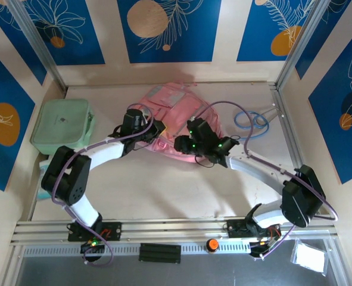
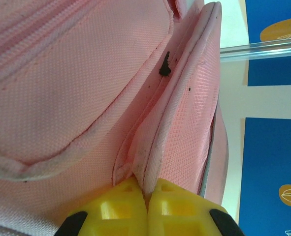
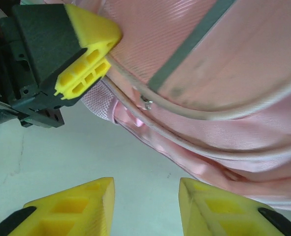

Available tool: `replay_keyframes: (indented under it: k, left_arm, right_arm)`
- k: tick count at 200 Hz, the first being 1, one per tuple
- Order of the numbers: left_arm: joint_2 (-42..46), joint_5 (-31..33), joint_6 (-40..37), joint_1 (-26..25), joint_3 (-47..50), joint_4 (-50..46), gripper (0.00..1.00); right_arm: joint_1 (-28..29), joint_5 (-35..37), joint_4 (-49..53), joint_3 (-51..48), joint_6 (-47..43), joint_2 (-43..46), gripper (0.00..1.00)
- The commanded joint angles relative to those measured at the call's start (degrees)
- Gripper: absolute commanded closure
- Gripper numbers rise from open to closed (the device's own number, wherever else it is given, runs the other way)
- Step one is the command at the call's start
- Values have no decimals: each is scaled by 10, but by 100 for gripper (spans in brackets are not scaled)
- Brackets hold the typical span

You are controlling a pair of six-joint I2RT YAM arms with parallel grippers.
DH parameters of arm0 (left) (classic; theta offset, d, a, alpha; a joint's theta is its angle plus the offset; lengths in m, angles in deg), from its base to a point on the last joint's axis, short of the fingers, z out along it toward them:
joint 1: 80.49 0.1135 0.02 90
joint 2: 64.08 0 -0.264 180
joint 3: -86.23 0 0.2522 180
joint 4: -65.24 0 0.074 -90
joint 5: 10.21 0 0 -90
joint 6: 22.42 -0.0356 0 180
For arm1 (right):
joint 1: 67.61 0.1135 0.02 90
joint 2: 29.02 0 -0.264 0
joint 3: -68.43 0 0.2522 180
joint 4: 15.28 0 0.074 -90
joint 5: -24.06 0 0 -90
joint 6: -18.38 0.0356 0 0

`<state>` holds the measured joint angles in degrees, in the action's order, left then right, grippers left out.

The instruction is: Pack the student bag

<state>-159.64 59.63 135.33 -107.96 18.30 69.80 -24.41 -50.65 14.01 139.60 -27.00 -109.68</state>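
Note:
The pink student bag (image 1: 170,104) lies at the back middle of the table. My left gripper (image 1: 156,131) is at the bag's left lower edge, shut on a piped seam of the bag (image 2: 155,142); a dark zip pull (image 2: 165,65) hangs further up that seam. In the right wrist view the left gripper's yellow fingers (image 3: 88,59) pinch the bag's trim. My right gripper (image 3: 146,196) is open well above the table, beside the bag's lower edge (image 3: 224,147), with nothing between its fingers. From above, the right gripper (image 1: 185,143) sits against the bag's front.
A mint green zip case (image 1: 62,125) lies at the left wall. A blue cable loop (image 1: 253,122) lies right of the bag. Bare white table (image 1: 164,190) stretches in front of the bag. A white packet (image 1: 310,256) rests beyond the rail at bottom right.

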Motion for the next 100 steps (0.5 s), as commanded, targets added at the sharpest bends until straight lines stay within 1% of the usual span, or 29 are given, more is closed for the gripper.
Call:
replay_keyframes:
  k: [1, 22, 51, 68, 100]
  left_arm:
    - [-1, -17, 4, -19, -27, 57, 100]
    - [-2, -17, 5, -25, -27, 58, 100]
    - [-7, -23, 4, -29, -31, 61, 100]
    - [-8, -27, 3, -29, -34, 60, 100]
    - [-12, -34, 2, -31, -38, 58, 100]
  right_arm:
    - [8, 48, -33, 16, 31, -39, 62]
    - [10, 48, -43, 32, 48, -68, 62]
    - [9, 54, -46, 57, 69, -98, 57]
    - [7, 47, -51, 68, 70, -111, 57]
    - [6, 59, -74, 72, 70, -122, 58]
